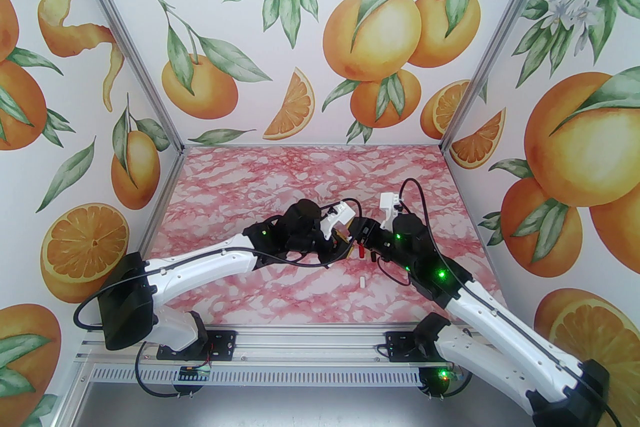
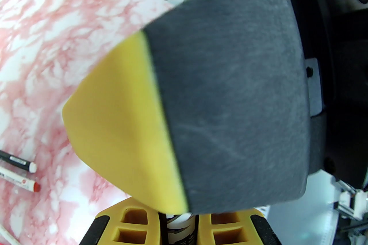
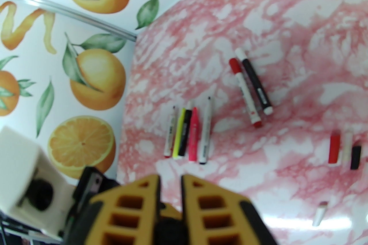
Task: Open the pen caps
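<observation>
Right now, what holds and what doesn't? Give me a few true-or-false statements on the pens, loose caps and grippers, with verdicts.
1. Three loose caps, red, white and black, lie side by side. True.
2. The left gripper is open and empty. False: it is shut on a pen.
3. A row of five pens lies on the table. True.
4. The right gripper is far from the left gripper. False: their tips nearly touch.

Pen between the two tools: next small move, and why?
Probably pull the right tool straight back from the left tool, along the pen, to uncap it. Both tools look shut on this one pen: its black-and-white barrel sits between the left fingers, and a dark end, perhaps the cap, sits between the right ones.
</observation>
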You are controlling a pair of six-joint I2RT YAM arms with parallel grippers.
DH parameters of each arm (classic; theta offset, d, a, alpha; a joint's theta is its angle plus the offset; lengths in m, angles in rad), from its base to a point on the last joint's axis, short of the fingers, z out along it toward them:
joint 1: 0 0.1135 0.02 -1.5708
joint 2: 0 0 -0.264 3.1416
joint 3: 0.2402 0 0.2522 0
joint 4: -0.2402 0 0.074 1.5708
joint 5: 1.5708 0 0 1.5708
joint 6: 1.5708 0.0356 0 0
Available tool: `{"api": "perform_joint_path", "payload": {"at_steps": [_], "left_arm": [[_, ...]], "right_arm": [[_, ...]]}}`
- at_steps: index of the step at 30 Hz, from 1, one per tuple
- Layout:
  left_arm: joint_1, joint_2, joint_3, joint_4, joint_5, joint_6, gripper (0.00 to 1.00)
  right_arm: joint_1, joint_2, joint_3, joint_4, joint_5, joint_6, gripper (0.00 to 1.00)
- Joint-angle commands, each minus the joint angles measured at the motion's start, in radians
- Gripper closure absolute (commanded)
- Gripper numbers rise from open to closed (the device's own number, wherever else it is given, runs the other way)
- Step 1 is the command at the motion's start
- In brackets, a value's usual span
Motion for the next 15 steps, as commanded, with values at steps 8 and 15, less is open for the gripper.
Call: {"api": "perform_joint_path", "payload": {"at_steps": [8, 15], "left_arm": [[-0.002, -0.066, -0.043, -0.138, 0.094, 0.018, 1.00], [-0.086, -0.063, -0.008, -0.205, -0.167, 0.057, 1.00]], "right_arm": [[-0.110, 0.004, 0.055, 0.028, 0.083, -0.049, 0.92], [-0.144, 0.095, 0.157, -0.088, 0.184, -0.024, 0.93]]}}
